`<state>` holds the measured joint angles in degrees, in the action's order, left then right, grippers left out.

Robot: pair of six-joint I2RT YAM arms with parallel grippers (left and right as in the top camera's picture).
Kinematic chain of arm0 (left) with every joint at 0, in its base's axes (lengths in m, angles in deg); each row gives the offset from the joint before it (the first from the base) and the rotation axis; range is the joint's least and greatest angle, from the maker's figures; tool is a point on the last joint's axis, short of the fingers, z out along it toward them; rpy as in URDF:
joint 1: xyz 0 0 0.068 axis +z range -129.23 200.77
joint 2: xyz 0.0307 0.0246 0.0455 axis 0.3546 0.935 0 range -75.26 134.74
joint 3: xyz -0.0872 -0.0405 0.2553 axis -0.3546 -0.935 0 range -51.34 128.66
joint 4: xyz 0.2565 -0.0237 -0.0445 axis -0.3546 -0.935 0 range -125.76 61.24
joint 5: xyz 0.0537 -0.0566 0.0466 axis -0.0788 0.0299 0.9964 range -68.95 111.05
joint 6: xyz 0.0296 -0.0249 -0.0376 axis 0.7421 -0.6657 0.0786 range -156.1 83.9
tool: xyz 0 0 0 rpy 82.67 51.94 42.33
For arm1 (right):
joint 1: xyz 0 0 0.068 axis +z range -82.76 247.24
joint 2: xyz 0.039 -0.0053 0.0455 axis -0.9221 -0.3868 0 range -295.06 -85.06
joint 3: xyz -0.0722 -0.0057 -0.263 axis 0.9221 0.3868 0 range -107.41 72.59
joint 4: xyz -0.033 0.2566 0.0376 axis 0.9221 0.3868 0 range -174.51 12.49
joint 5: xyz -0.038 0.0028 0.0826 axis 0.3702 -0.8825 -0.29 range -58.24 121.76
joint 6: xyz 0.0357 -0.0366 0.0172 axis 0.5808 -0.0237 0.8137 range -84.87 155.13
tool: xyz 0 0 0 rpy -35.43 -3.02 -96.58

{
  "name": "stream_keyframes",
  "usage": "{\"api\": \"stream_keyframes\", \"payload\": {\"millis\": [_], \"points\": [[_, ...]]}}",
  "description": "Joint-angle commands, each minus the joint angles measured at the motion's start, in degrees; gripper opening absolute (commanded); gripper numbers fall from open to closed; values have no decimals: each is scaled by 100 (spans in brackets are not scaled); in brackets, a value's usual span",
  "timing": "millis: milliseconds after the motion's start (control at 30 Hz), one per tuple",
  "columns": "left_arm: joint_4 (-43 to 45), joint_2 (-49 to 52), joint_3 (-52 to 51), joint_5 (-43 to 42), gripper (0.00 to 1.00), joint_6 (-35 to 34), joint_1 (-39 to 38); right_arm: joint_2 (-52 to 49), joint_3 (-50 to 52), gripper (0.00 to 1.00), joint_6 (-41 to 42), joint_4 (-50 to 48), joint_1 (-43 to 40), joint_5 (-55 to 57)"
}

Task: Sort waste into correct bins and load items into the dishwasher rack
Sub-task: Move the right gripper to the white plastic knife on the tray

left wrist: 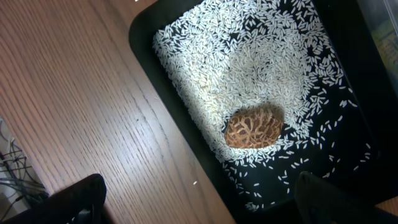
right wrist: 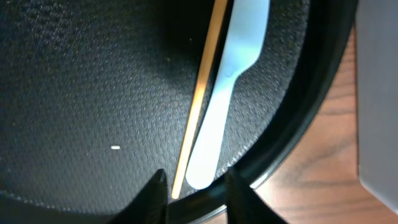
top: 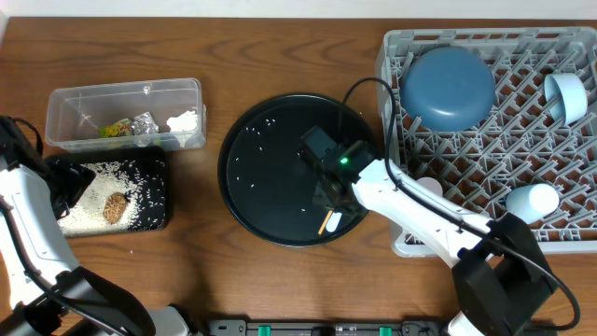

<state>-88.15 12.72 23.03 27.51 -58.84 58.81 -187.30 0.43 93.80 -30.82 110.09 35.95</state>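
A pale blue plastic knife (right wrist: 231, 74) and a wooden chopstick (right wrist: 203, 81) lie side by side on the round black plate (top: 244, 140), near its front right rim; both also show in the overhead view (top: 330, 222). My right gripper (right wrist: 196, 180) is open, low over the plate, its fingers on either side of the two handle ends. My left gripper (left wrist: 199, 190) is open and empty over the near edge of a black tray (left wrist: 348, 112). The tray holds scattered rice and a brown wrinkled lump (left wrist: 253, 127).
A grey dishwasher rack (top: 392, 56) at the right holds a blue bowl (top: 448, 86) and two pale cups (top: 567, 96) (top: 532, 200). A clear bin (top: 65, 103) with scraps stands behind the black tray (top: 154, 201). A few rice grains lie on the plate.
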Motion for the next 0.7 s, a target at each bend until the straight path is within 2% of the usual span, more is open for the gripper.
{"api": "stream_keyframes", "payload": {"millis": [0,200,267,400,667], "points": [[-11,-33,0,111,98,-33,20,-11,234,29,365,-107,17,162],[-13,-33,0,111,98,-33,20,-11,581,17,909,-444,-129,249],[-13,-33,0,111,98,-33,20,-11,592,18,905,-516,-168,254],[-13,-33,0,111,98,-33,20,-11,597,27,1010,-511,-197,343],[-13,-33,0,111,98,-33,20,-11,785,20,1587,-608,-197,640]]}}
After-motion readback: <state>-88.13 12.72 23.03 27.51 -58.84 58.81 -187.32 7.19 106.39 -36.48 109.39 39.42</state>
